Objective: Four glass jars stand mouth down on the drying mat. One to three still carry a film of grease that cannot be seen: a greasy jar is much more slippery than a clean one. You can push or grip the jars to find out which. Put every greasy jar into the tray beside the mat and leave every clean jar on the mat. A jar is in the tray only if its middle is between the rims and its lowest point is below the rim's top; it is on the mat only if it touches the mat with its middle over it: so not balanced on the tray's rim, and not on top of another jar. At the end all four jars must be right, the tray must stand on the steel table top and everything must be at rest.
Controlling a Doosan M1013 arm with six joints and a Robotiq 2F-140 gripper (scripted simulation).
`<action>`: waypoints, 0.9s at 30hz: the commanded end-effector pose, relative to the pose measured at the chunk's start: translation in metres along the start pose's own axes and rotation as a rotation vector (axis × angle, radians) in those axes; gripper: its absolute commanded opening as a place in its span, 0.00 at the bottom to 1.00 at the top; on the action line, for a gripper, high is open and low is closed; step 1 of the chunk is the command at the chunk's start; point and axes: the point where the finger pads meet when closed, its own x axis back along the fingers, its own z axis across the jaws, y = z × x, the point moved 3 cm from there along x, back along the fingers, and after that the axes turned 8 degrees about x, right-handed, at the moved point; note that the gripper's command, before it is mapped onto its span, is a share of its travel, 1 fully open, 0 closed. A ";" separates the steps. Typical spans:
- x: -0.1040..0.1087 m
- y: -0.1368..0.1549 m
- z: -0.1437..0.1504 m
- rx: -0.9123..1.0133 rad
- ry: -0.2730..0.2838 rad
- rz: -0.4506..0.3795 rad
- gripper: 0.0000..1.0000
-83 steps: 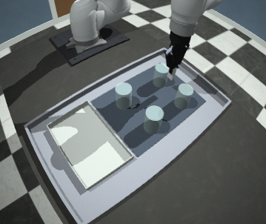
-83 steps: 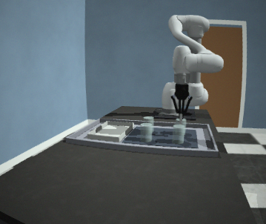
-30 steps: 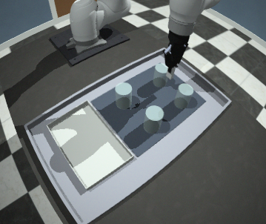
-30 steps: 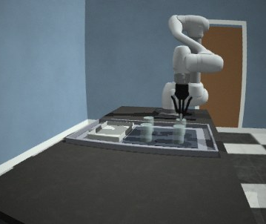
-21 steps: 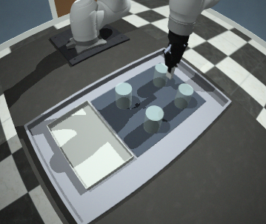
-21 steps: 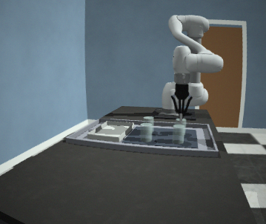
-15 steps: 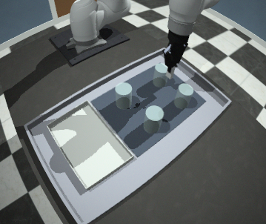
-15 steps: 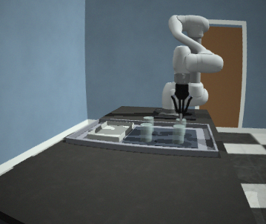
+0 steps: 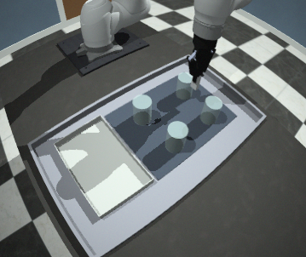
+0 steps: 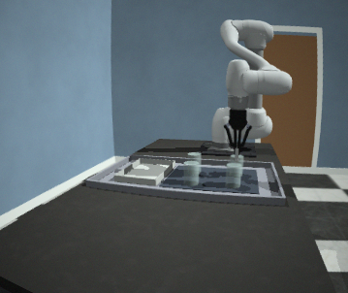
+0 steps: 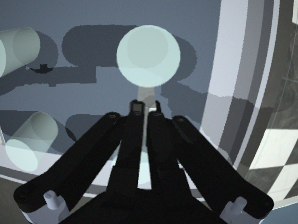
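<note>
Four pale green glass jars stand mouth down on the dark blue drying mat: a back right jar, a front right jar, a front left jar and a back left jar. The grey tray beside the mat is empty. My gripper is shut and empty. It points down between the two right jars. In the wrist view its fingers partly cover the front right jar; contact cannot be told.
A raised pale rim surrounds the steel table top under the mat and tray. The robot's base stands behind it. Dark shadows of the arm and jars cross the mat and tray.
</note>
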 end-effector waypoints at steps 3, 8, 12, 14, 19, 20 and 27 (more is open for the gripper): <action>0.001 -0.001 0.000 0.000 0.000 0.000 0.00; 0.001 -0.001 0.000 0.000 0.000 0.000 0.00; 0.001 -0.002 0.000 0.000 0.000 0.000 0.00; 0.002 -0.002 0.000 0.000 0.000 0.000 0.00; 0.002 -0.002 0.000 0.000 0.000 0.000 0.00; 0.002 -0.003 0.000 0.000 0.000 0.000 0.00; 0.003 -0.004 0.001 0.000 0.000 0.000 0.00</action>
